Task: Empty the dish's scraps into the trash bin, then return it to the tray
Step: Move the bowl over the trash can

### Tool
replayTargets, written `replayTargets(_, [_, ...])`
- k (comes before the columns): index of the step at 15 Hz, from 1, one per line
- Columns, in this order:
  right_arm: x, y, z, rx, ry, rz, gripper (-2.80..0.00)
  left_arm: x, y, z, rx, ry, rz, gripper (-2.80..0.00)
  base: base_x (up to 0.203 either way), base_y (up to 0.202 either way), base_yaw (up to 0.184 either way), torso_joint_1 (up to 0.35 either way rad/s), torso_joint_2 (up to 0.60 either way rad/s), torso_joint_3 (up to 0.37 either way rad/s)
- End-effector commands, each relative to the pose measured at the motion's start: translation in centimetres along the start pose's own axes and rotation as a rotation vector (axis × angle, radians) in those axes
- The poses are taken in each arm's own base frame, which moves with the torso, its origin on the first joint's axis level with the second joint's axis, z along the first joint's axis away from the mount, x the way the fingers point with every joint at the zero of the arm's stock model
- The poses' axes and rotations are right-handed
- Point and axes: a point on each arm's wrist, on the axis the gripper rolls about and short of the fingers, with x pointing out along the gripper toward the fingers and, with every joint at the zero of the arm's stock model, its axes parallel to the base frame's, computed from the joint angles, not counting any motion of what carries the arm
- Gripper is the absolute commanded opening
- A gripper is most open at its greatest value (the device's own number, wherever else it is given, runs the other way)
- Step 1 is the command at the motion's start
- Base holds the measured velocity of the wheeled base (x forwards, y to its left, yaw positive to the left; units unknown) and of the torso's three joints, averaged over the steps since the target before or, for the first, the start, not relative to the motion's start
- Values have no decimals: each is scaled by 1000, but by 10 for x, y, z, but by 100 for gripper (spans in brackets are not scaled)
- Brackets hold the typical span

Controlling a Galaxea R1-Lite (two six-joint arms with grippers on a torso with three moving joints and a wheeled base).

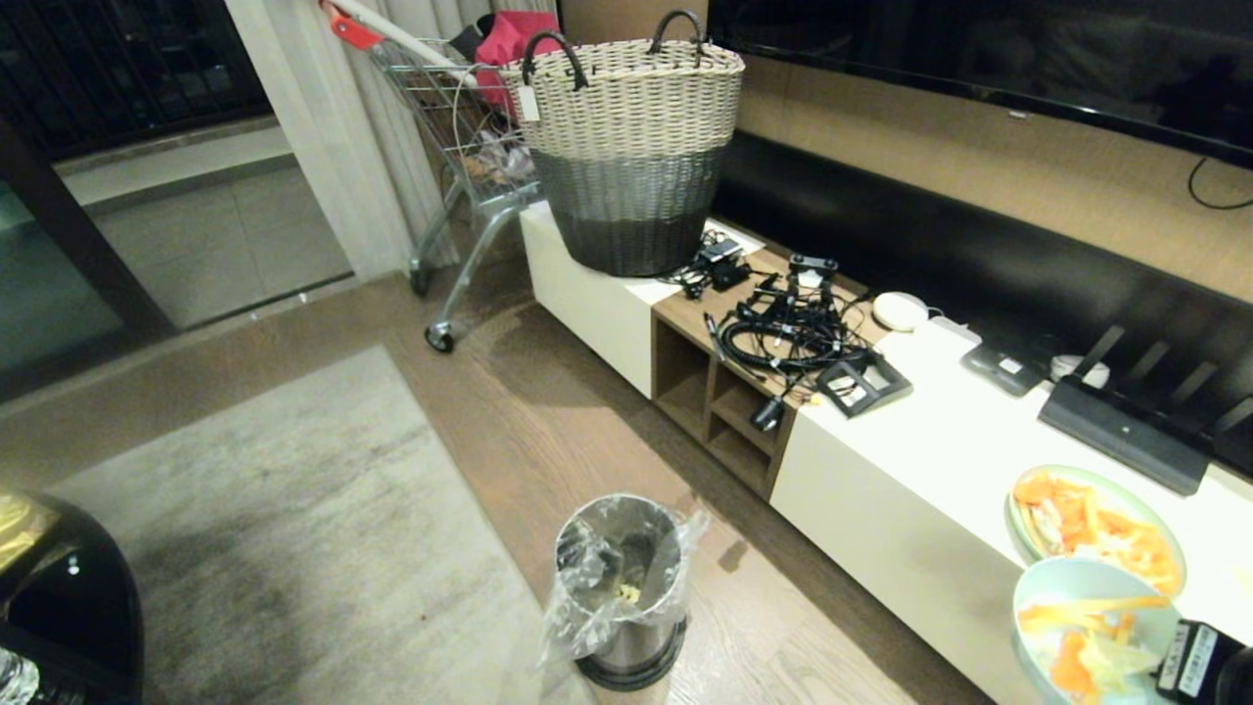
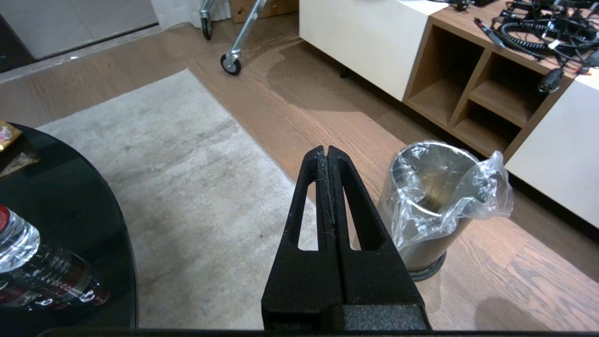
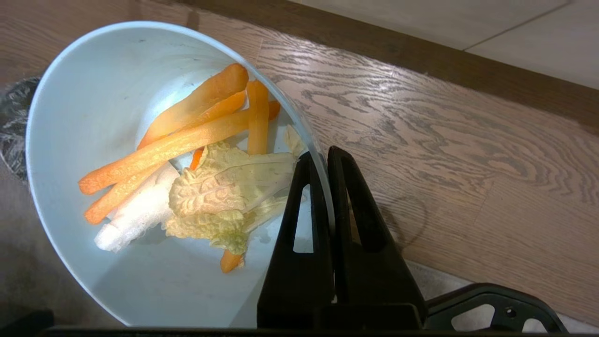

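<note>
One dish (image 3: 140, 164), scraps (image 3: 196, 178) inside, is gripped by its rim in the clamped right gripper (image 3: 323, 159) at the robot's right, while the trash bin (image 1: 620, 587) stands lower and leftward, nearer the closed, empty left gripper (image 2: 326, 154).

Woven cream-and-grey basket (image 1: 631, 147) on low white cabinet (image 1: 940, 460); tangled black cables (image 1: 788, 333) just beside. Shopping cart (image 1: 460, 147) behind by curtain (image 1: 323, 127). Grey rug (image 1: 284, 529) on wood floor. Green plate (image 1: 1096, 519) heaped with orange slices.
</note>
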Motion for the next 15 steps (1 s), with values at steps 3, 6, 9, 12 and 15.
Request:
replayTargets(3, [0,2,3,4,-22,-12,-280,0,0,0,0,-1,0,-280,0,0,0,0,0,0])
replayTargets(6, [-4,4,7,13,-45,8,-280,0,0,0,-1,-1,0,-280,0,0,0,0,0,0])
replayTargets(9, [-9,5,11,20,-72,17,-280,0,0,0,-1,-1,0,-280,0,0,0,0,0,0])
replayTargets(12, [-13,5,12,25,-87,30,-280,0,0,0,-1,-1,0,-280,0,0,0,0,0,0])
replayTargets(15, [-13,4,11,26,-101,6,-280,0,0,0,-1,-1,0,-280,0,0,0,0,0,0])
